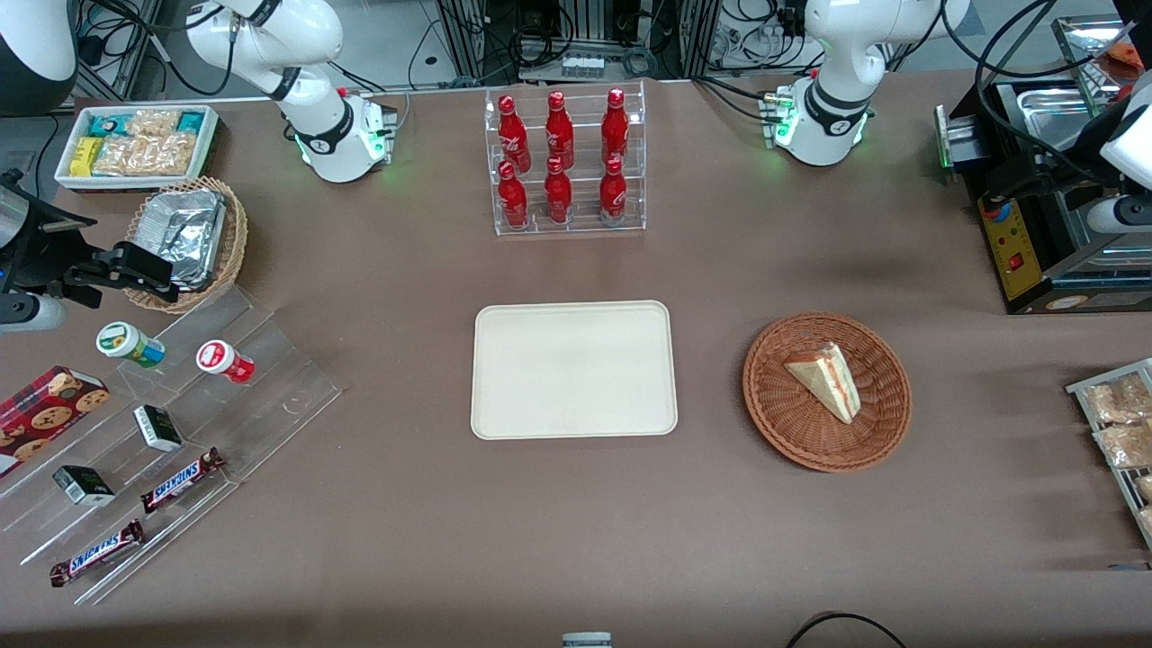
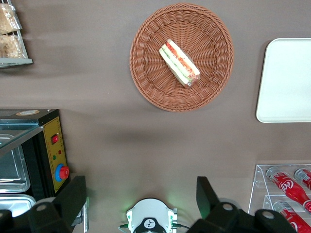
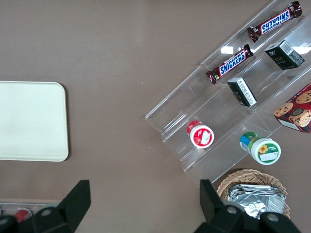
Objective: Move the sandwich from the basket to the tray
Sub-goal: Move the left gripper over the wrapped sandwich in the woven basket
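Observation:
The sandwich (image 1: 826, 380) (image 2: 180, 63), a pale wedge with red and green filling on its cut edge, lies in the round reddish-brown wicker basket (image 1: 783, 423) (image 2: 146, 82). The cream tray (image 1: 572, 369) (image 2: 286, 82) (image 3: 29, 121) sits bare beside the basket, toward the parked arm's end. My left gripper (image 2: 140, 194) hangs high over the table near the working arm's base, farther from the front camera than the basket. Its two black fingers (image 2: 73, 196) stand wide apart, open and holding nothing.
A clear rack of red bottles (image 1: 567, 162) (image 2: 286, 189) stands farther back than the tray. A black machine with a red button (image 1: 1035, 252) (image 2: 48, 150) and a wire rack of snack bags (image 1: 1116, 423) sit at the working arm's end. A stepped acrylic display (image 1: 180, 423) lies toward the parked arm's end.

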Motion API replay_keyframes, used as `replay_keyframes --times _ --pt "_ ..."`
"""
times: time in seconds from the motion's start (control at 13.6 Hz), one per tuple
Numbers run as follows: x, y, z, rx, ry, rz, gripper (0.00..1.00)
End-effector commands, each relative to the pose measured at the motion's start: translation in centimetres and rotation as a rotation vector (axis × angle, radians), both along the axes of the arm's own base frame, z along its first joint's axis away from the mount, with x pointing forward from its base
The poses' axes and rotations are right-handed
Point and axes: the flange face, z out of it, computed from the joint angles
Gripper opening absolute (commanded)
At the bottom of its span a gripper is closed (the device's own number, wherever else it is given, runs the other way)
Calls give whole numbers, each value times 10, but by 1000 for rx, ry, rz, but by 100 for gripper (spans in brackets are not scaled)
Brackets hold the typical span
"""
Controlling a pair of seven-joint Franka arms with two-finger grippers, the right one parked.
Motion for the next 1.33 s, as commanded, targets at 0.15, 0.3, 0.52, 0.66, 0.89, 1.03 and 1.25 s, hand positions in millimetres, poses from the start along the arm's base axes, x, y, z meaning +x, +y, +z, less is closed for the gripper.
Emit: replay_keyframes --times 0.15,0.3,0.52,0.66,0.89,1.03,1.25 --pt "2 3 4 2 -10 -13 100" --pt "15 9 -10 61 -15 8 100" --pt "45 13 -53 83 -2 200 100" --pt "58 12 -74 104 -17 345 100" --pt "71 7 -109 87 -17 599 100" --pt "77 -4 -135 92 -39 692 100" --pt "94 -35 -190 105 -26 741 100"
